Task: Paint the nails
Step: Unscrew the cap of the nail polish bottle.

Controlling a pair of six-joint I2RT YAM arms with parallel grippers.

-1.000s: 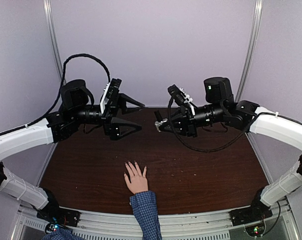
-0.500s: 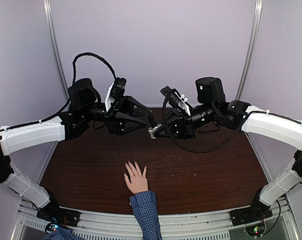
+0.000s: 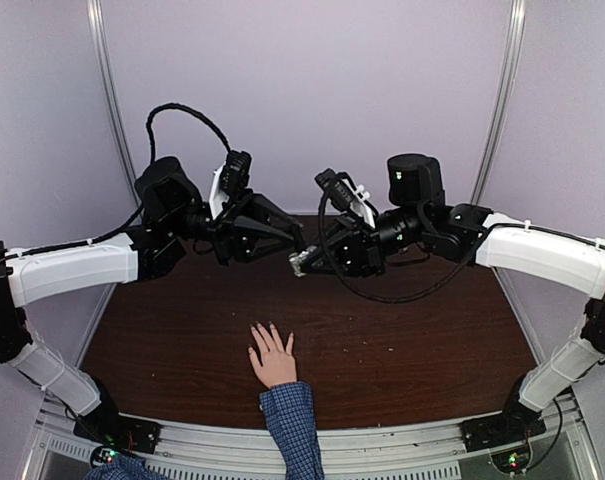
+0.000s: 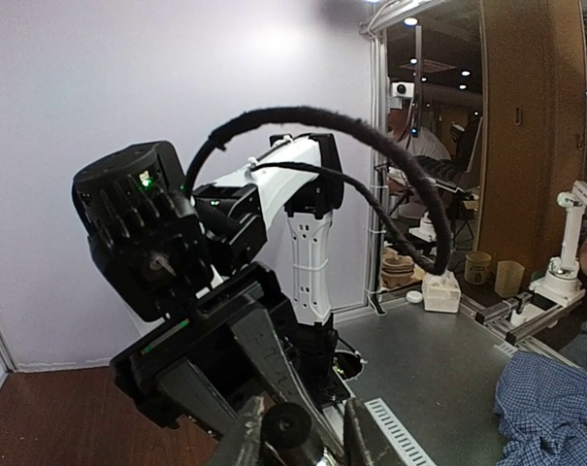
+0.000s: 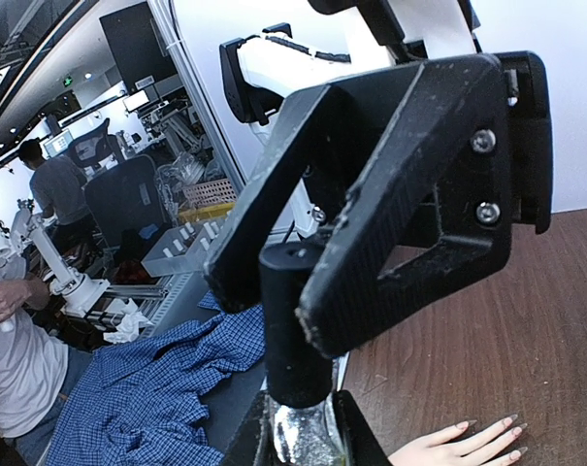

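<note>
Both arms meet in mid-air. The right gripper [image 5: 301,447] is clamped tight on the glass body of a small bottle [image 5: 301,427], holding it upright with its black cap [image 5: 291,320] sticking up above the fingers. The left gripper [image 4: 301,435] has its 2 fingers set either side of that cap, narrowed right down. From its own wrist camera a sliver of gap seems to show on 1 side, so it cannot be told whether it is actually pinching the cap yet.

The hand [image 3: 274,362] lies flat on the table [image 3: 402,340], below the 2 grippers and back toward the arm bases, fingers spread, checked cuff [image 3: 290,410] behind it. From the right wrist the nails [image 5: 511,419] show just below and to the right of the bottle, well apart from it.

This looks like the uncapping step, with painting not yet begun.

There are 3 risks here:
- If the left fingers sit off-centre on the round cap, a twist could skid over it instead of turning it.
- If the right gripper's hold on the smooth glass is weak, the bottle may spin with the cap or get yanked out and fall toward the hand.
- A tilted pull could slop polish or drag the brush against the neck, leaving drips on skin or table.
</note>
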